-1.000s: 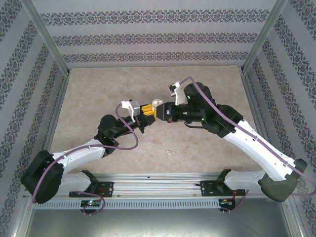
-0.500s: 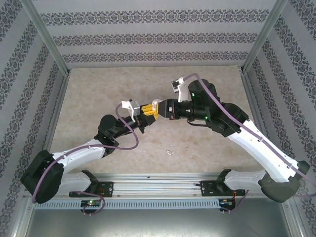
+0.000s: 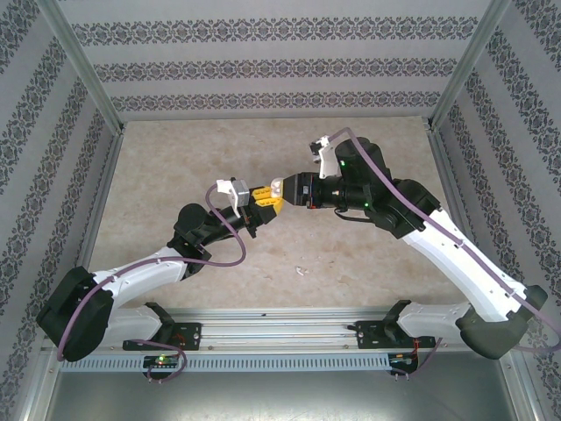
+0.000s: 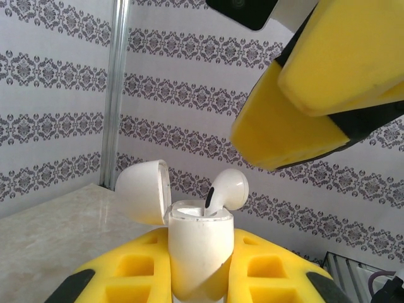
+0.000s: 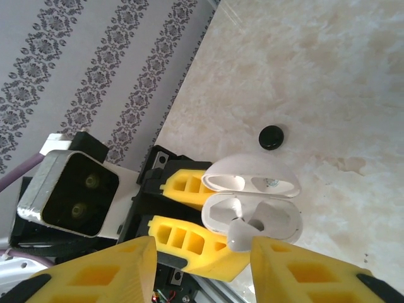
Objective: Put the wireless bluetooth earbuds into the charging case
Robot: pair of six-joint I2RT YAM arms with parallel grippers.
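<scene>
Top external view: the left arm (image 3: 145,263) reaches from its base toward mid-tabletop (image 3: 175,167), and the right arm (image 3: 456,250) bends at the elbow and points left. Their wrists meet nose to nose at the case (image 4: 199,249). The left jaws pinch the white case upright by its sides, its lid (image 4: 144,191) swung open. A white earbud (image 4: 228,188) stands in the case's mouth, stem down and head tilted above the rim. The right jaws hover spread just above the case, one finger on either side of the earbud and clear of it. A small black piece (image 5: 272,137) lies on the tabletop beyond the case.
</scene>
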